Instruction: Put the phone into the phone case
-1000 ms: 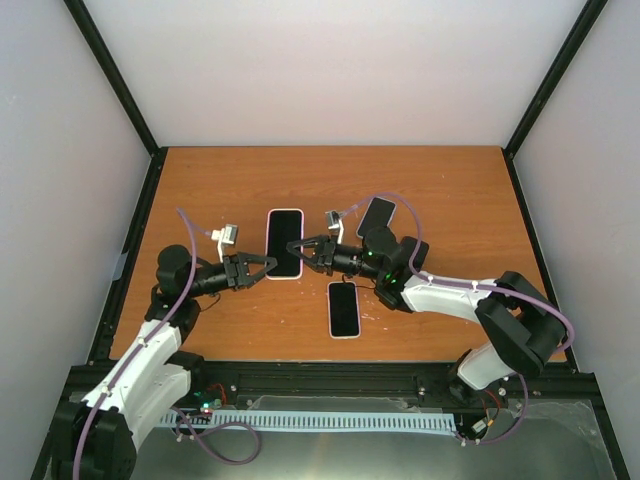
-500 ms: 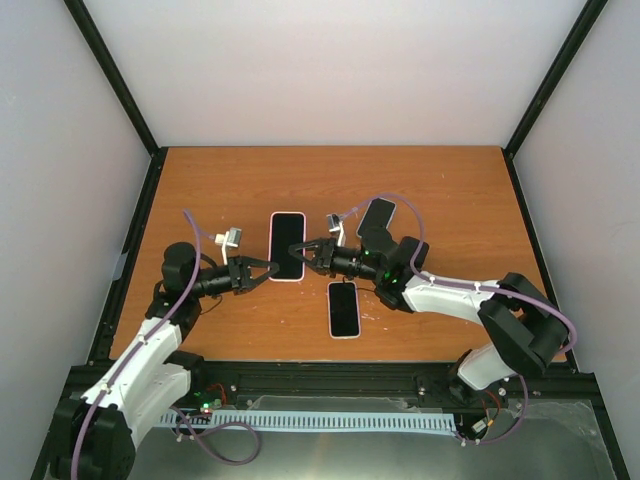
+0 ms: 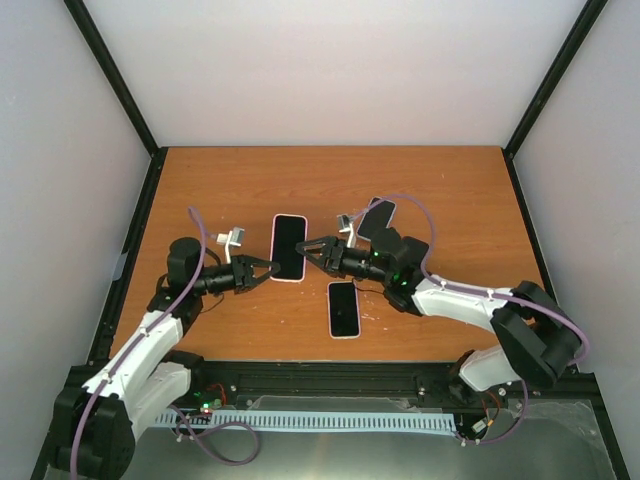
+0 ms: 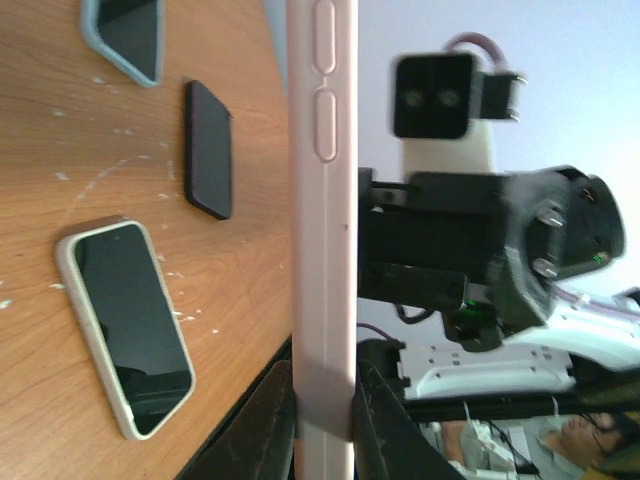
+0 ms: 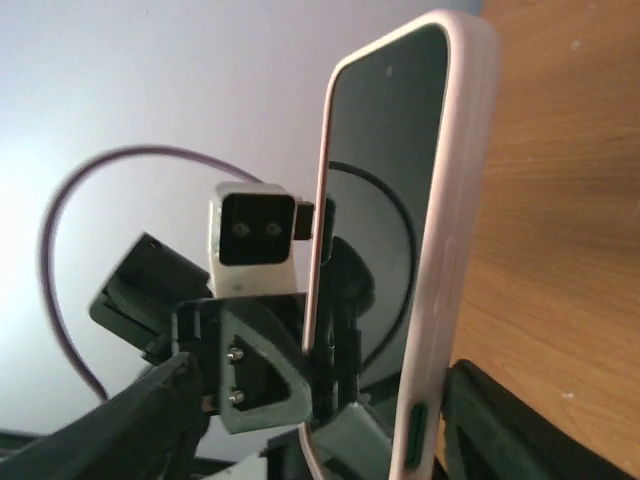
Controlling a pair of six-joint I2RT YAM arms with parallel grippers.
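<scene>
Left pincer is clamped on the edge of the phone, which sits in its pink case, apparently high above the worktop; right pincer stands half open beside it.

The phone case is pale pink, and the phone in it shows a glossy black screen. The table is orange-brown wood grain with whitish scuffs. A second phone wears a cream, possibly pale green, case. The flat cover is matte black. The cable is purple.
</scene>
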